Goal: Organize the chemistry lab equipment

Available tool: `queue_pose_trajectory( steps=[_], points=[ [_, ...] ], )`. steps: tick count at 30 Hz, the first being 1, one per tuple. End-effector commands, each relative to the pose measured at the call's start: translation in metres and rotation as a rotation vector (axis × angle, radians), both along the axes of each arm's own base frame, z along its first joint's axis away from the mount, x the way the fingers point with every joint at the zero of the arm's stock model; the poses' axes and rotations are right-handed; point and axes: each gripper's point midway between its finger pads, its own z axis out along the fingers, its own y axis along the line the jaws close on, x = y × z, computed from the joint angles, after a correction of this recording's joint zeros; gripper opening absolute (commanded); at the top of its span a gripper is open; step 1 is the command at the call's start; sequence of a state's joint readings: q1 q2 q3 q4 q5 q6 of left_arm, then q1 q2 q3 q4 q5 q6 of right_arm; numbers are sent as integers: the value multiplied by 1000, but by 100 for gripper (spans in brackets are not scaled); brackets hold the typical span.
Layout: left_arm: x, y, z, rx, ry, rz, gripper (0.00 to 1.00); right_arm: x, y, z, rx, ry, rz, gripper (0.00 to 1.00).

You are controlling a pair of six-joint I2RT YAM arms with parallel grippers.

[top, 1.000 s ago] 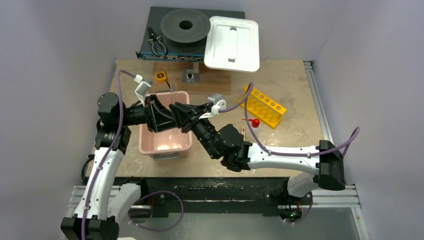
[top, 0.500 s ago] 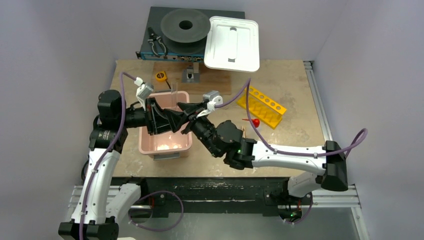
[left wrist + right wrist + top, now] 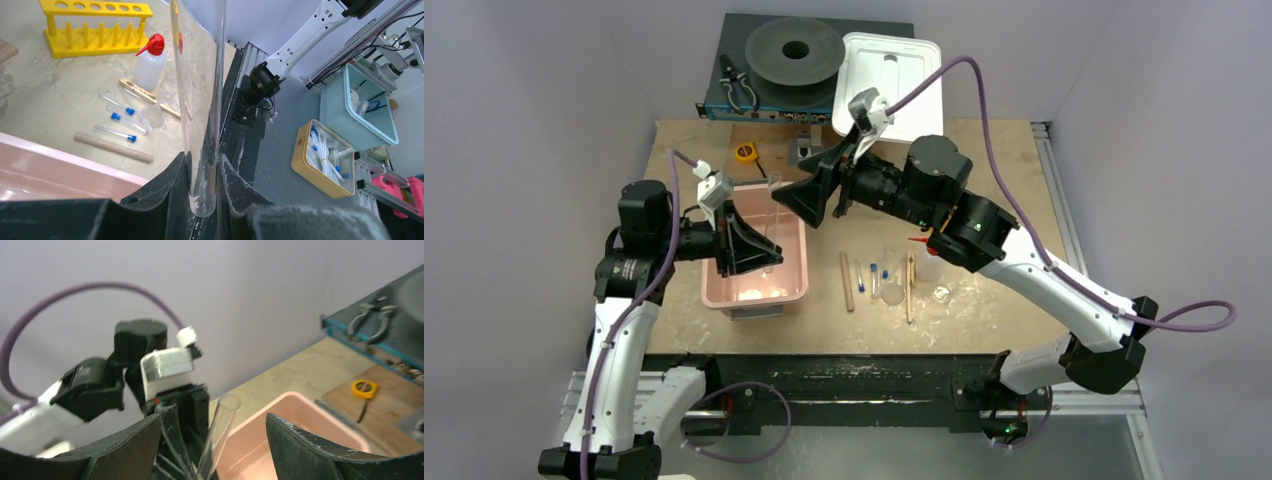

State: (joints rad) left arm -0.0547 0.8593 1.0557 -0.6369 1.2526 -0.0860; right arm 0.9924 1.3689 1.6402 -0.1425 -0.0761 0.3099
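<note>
My left gripper (image 3: 764, 255) hangs over the pink bin (image 3: 792, 290), shut on the round bottom end of a wide clear tube (image 3: 200, 100) that stands upright from its jaws. My right gripper (image 3: 789, 197) is raised behind the bin. It is open, with the tube's open top (image 3: 222, 412) between its fingers but apart from them. On the table right of the bin lie two wooden sticks (image 3: 846, 280), three blue-capped tubes (image 3: 116, 132), a clear round dish (image 3: 891, 293), a tiny glass (image 3: 941, 293) and the white squeeze bottle (image 3: 149, 65). The yellow rack (image 3: 95, 25) stands beyond the bottle.
A white lid (image 3: 889, 88), a grey spool (image 3: 794, 52) and black pliers (image 3: 742, 90) rest on the blue case at the back. A yellow tape measure (image 3: 745, 152) and a small metal block (image 3: 805, 150) lie behind the bin.
My right gripper opened off the tube and rose up and back, uncovering the items on the table. My left gripper closed on the tube's bottom end.
</note>
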Motion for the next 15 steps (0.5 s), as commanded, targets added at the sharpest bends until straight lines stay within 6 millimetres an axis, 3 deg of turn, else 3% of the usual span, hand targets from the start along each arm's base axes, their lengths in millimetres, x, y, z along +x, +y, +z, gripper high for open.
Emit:
queue_pose_trajectory(
  steps=[1,8,15],
  points=[
    [-10,1,16,26,-127,-32,0,-38,23,-41,-136,69,246,77],
    [-10,2,16,34,-153,-36,0,-34,26,-46,-138,74,234,77],
    [-9,3,12,47,-170,-41,0,-29,38,-45,-98,79,242,64]
  ],
)
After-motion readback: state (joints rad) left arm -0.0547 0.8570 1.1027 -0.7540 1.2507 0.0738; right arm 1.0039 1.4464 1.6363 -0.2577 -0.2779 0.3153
